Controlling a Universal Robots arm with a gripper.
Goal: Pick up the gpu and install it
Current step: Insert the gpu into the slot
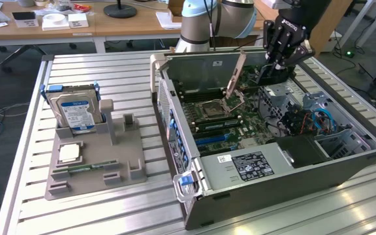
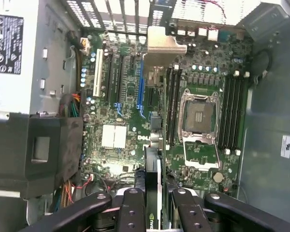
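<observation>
Gripper (image 2: pixel 154 197) fingers are clamped on the gpu (image 2: pixel 155 145). The card hangs edge-on between them, above the motherboard (image 2: pixel 121 92) inside the open computer case (image 1: pixel 344 164).

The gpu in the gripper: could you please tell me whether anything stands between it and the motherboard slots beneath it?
Nothing visible does. The gripper holds the gpu edge-on above the motherboard, whose expansion slots lie bare. The open CPU socket sits off to one side of the card.
</observation>
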